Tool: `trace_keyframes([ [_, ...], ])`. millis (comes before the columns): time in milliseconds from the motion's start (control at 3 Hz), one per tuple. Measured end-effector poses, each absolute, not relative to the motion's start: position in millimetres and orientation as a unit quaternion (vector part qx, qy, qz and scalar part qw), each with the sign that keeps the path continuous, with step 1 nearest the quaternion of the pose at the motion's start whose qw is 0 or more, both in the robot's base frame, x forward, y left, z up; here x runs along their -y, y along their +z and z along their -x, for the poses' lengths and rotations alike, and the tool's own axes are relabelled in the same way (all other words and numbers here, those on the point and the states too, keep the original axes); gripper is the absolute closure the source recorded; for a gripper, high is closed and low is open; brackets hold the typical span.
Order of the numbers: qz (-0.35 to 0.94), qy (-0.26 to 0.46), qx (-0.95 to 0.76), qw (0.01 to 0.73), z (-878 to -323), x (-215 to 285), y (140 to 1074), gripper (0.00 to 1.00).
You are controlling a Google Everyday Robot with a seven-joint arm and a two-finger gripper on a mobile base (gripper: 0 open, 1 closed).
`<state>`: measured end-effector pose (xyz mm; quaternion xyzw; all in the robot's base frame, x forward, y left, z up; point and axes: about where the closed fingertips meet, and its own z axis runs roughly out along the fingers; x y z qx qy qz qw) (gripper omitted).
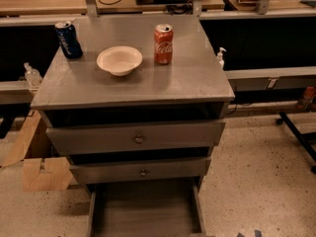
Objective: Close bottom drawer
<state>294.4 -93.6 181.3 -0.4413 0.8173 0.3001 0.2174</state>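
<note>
The bottom drawer (145,206) of the grey cabinet (133,90) is pulled far out toward me. I see its wide, shallow, empty tray; its front panel and knob are cut off below the frame. The middle drawer (143,172) and the top drawer (136,138) stand slightly out, with dark gaps above them. My gripper is out of view; only small dark floor marks show, at the bottom edge, right of the open tray and apart from it.
On the cabinet top stand a blue can (68,39), a white bowl (119,59) and a red cola can (163,44). A cardboard box (34,167) lies on the floor at left. A black stand leg (296,132) crosses the speckled floor at right.
</note>
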Motion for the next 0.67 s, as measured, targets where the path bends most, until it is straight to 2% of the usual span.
trace_keyframes([
  [667,0.394,0.347,-0.815,0.244,-328,87,112,1.00],
])
